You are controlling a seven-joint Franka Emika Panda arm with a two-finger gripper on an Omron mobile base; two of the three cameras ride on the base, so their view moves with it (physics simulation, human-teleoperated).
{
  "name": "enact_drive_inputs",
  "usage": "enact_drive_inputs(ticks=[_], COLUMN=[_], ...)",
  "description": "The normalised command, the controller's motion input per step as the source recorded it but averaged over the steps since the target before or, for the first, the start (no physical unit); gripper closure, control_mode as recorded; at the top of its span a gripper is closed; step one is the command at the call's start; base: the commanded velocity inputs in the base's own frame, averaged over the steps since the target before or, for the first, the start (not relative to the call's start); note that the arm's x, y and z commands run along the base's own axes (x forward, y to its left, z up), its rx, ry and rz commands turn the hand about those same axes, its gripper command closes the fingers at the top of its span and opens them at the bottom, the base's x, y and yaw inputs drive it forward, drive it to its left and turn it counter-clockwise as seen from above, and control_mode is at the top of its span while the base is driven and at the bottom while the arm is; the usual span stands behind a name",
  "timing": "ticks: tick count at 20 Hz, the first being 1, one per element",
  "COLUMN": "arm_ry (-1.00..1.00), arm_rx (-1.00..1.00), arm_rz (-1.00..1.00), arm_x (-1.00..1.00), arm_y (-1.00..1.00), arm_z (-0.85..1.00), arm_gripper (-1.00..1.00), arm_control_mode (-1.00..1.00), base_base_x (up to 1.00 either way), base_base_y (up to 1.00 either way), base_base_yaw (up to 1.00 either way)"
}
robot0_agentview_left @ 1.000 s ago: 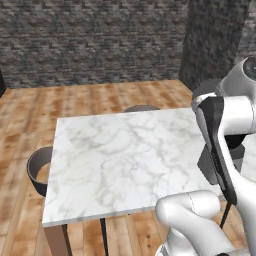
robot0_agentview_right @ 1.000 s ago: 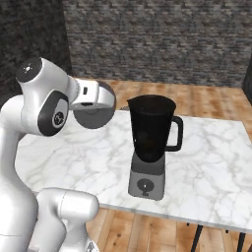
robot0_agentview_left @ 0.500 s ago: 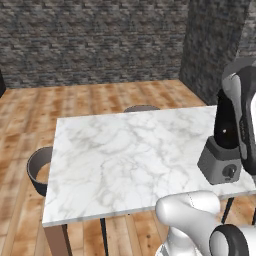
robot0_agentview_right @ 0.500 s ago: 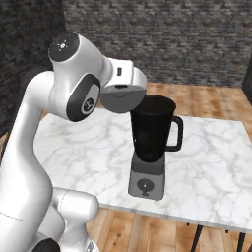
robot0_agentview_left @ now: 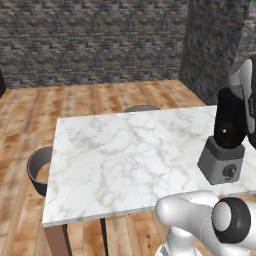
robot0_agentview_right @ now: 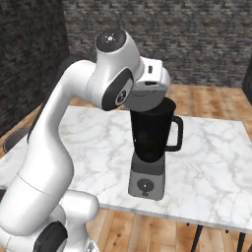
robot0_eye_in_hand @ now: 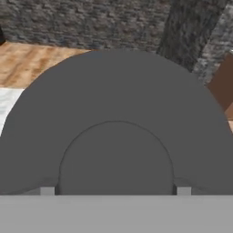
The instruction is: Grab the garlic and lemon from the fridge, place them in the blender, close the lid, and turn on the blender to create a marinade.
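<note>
Over the blender [robot0_agentview_right: 151, 147], at its 12 o'clock, arm carries the lid [robot0_agentview_right: 145, 96] — tilted, low edge at or just above the jar rim; contact hard to tell. Fingertips hidden behind lid in right base view; hand view is mostly grey disc [robot0_eye_in_hand: 116, 136], w/ two small pale tabs at its bottom, so the grip looks closed on the lid. Jar is black — can't see what's inside. Blender sits on marble table [robot0_agentview_left: 125, 155], at 3 o'clock edge in left base view, top cut off by arm. Stool [robot0_agentview_left: 39, 170] at table's 9 o'clock, partly hidden.
</note>
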Motion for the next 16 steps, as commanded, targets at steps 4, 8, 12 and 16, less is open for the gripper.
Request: enact_drive_inputs(ticks=[4, 8, 12, 16], arm_ry=[0.28, 0.15, 0.10, 0.23], arm_rx=[0.00, 0.00, 0.00, 0.01], arm_rz=[0.00, 0.00, 0.00, 0.00], arm_x=[0.48, 0.12, 0.00, 0.20], arm_y=[-0.03, -0.10, -0.12, -0.03], arm_z=[-0.05, -0.34, -0.34, -0.09], arm_gripper=[1.00, 1.00, 1.00, 1.00], arm_control_mode=[-1.00, -1.00, -1.00, -1.00], base_base_x=[0.00, 0.00, 0.00, 0.00], base_base_y=[0.00, 0.00, 0.00, 0.00], base_base_yaw=[0.00, 0.00, 0.00, 0.00])
